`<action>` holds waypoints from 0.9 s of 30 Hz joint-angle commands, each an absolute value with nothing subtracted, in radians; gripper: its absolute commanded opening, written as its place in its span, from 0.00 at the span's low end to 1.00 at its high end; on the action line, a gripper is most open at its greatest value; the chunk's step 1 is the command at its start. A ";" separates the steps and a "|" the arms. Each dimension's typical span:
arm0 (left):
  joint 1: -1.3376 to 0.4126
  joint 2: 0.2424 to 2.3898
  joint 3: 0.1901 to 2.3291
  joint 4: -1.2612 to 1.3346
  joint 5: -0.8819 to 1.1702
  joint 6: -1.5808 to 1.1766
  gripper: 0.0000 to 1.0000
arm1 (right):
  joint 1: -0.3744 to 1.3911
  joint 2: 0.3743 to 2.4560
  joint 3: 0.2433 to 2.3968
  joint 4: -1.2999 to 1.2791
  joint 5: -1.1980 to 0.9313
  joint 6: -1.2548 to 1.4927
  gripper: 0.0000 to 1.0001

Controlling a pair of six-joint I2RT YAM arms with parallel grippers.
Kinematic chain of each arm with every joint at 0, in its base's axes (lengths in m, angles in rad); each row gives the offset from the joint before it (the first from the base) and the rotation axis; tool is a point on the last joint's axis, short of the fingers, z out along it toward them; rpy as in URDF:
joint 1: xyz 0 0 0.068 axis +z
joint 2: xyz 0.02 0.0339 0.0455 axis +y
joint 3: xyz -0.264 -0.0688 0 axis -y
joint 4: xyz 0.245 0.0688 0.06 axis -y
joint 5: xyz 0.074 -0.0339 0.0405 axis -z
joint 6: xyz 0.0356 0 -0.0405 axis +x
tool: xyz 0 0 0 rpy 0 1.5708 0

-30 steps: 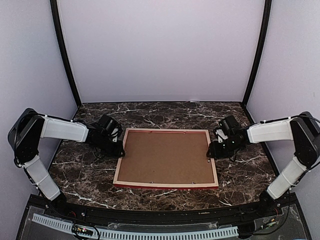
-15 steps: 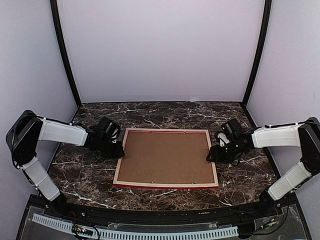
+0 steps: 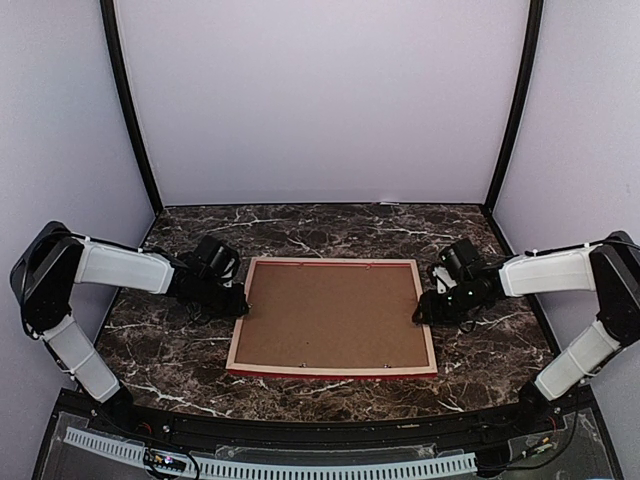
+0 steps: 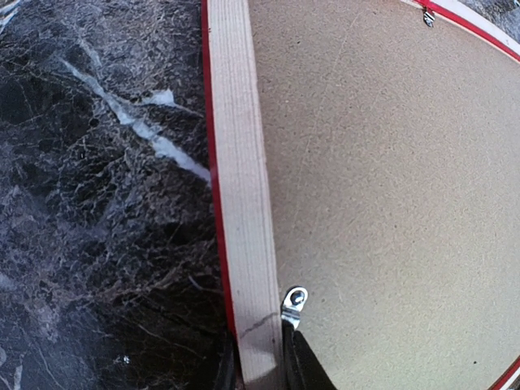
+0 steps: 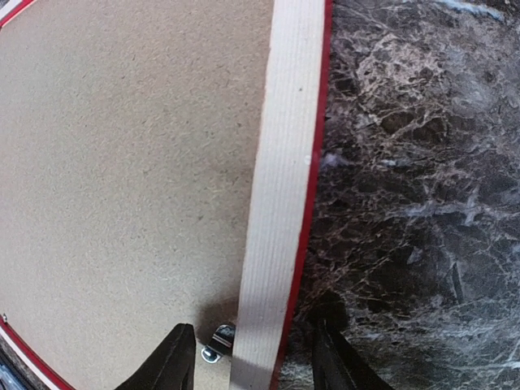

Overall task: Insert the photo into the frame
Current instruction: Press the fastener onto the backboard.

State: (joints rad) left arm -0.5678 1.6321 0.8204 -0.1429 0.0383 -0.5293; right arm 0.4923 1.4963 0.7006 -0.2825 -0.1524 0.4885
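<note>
Left gripper (image 4: 262, 361) is pinched nearly closed on the frame (image 4: 240, 162) — its left rail sits between my fingers (image 4: 305, 366). My right gripper (image 5: 253, 345) stands half open, straddling the right rail — neither finger touching. Frame lies pale back up on the desk (image 3: 480, 345).
</note>
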 commanded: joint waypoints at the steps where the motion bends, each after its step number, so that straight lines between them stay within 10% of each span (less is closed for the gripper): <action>1: -0.582 1.603 0.790 -0.193 0.045 -0.523 0.19 | 0.502 1.525 0.706 -0.279 -0.132 0.492 0.48; 27: -0.615 1.569 0.751 -0.184 0.014 -0.563 0.19 | 0.464 1.578 0.743 -0.301 -0.231 0.446 0.23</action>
